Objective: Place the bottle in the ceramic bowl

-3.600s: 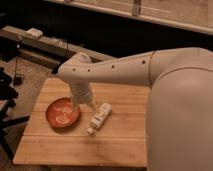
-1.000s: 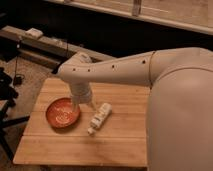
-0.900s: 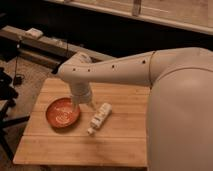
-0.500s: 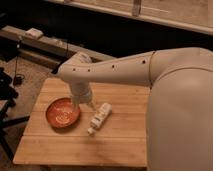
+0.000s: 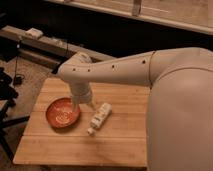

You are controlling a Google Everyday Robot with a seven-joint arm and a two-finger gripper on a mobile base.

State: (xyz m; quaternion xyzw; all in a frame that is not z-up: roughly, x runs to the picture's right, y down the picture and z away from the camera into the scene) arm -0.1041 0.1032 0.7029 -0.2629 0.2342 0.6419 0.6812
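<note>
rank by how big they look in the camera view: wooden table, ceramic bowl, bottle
1. wooden table
2. ceramic bowl
3. bottle
The claw, down between bowl and bottle, is in plain view but unranked.

Dim, warm light; the pincer (image 5: pixel 83 104) sits shadowed beside the ceramic bowl (image 5: pixel 54 115).

No shift seen: hand (image 5: pixel 83 104) stays between ceramic bowl (image 5: pixel 59 117), bottle (image 5: pixel 100 116).

Gripper (image 5: pixel 83 104) sits between ceramic bowl (image 5: pixel 55 119) and bottle (image 5: pixel 101 115).
</note>
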